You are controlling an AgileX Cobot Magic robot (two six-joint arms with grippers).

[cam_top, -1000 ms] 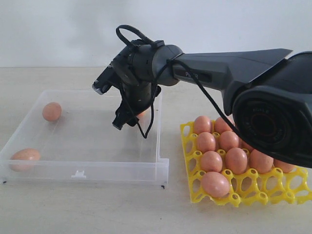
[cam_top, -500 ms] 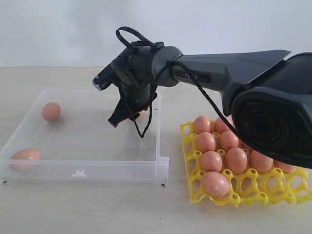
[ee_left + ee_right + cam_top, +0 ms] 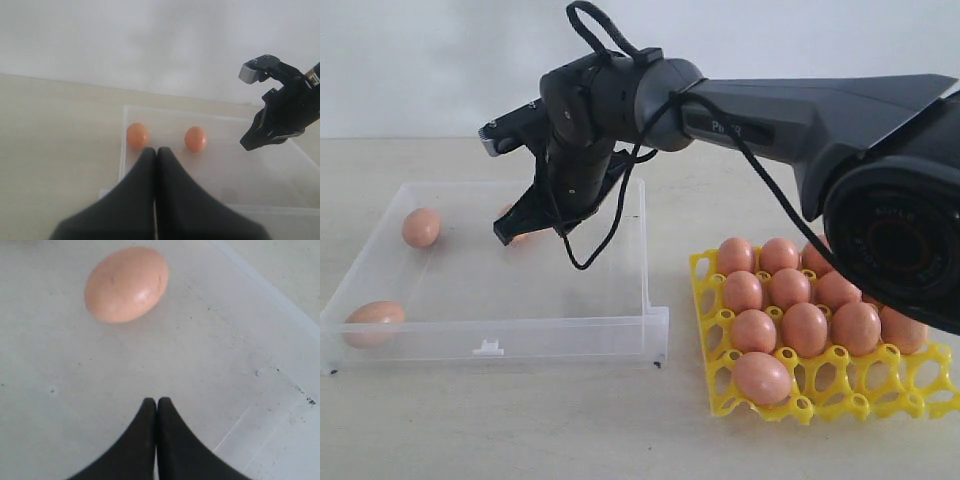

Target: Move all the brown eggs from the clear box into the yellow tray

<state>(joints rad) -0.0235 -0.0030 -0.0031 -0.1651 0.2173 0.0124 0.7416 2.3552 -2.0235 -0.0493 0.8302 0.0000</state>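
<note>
Over the box [image 3: 560,338], the right end effector [image 3: 508,234] hangs low on an arm that reaches across from the tray's side. Its two dark fingers [image 3: 145,440] are pressed together along their length, with nothing between them. Just ahead of its tips, and apart from them, the nearest egg [image 3: 126,284] lies on its side on the clear floor; in the exterior view the fingers partly cover it. Farther beyond the tips, toward the box's outer side wall, a second egg [image 3: 421,227] rests on the floor, well apart from the end effector. A third egg [image 3: 373,318] sits in the front corner of the box on that same side, the farthest of the three from the tips.

Back along the arm, past the box's other side wall, the tray [image 3: 835,382] stands on the table [image 3: 520,430] just beside the box. Most of its cups are filled by eggs [image 3: 805,325], and a few cups at the front are bare.

The left end effector [image 3: 156,151] is likewise narrow, its fingers touching and gripping nothing. Ahead of its tips lies the second egg, with the nearest egg off to the side toward the right end effector. How high it is held above the box I cannot tell.
</note>
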